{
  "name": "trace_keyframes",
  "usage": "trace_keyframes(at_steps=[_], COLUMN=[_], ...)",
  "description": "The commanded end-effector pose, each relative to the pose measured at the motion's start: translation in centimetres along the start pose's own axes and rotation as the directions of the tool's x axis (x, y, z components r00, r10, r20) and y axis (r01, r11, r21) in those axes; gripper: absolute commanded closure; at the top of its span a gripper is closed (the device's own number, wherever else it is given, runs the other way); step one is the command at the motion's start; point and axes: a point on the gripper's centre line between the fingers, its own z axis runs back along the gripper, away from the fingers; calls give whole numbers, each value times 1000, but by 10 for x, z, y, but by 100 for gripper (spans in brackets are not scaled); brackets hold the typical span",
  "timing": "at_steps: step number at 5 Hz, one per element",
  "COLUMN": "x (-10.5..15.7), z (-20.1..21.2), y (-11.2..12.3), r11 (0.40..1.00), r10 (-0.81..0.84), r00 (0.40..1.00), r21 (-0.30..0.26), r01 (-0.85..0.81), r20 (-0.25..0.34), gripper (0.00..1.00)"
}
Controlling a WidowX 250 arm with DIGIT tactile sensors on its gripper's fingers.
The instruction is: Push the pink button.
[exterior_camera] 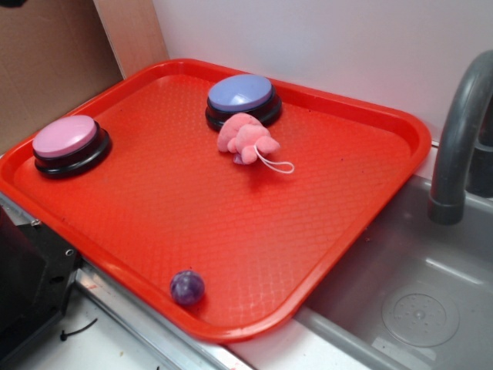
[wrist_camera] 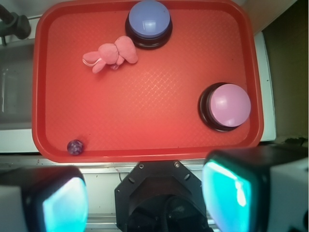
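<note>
The pink button (exterior_camera: 68, 141) sits on the red tray (exterior_camera: 231, 223) near one short edge, well apart from the blue button (exterior_camera: 242, 96) and the plush toy (exterior_camera: 246, 139) at the far long edge. A small purple ball (exterior_camera: 187, 287) lies by the near edge. The gripper (wrist_camera: 145, 198) hovers high outside the tray, jaws wide, holding nothing, probably for an overview before descending.

pink button (exterior_camera: 65, 137) (wrist_camera: 230, 105) | domed, black base | upright | on tray
</note>
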Motion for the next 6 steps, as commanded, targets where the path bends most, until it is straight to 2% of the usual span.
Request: trace_keyframes(at_steps=[1, 2, 3, 4, 5, 6], x=[0, 25, 52, 61, 57, 47], z=[0, -38, -68, -86, -112, -124], y=[0, 51, 99, 118, 141, 150], r11=[1000, 977, 956, 931, 870, 836], r10=[0, 211, 281, 349, 474, 522], r00=[1000, 976, 958, 937, 880, 851], r21=[0, 42, 99, 127, 140, 156], r01=[0, -209, -275, -342, -474, -525], r20=[0, -61, -56, -34, 33, 65], gripper=[0, 0, 0, 0, 0, 0])
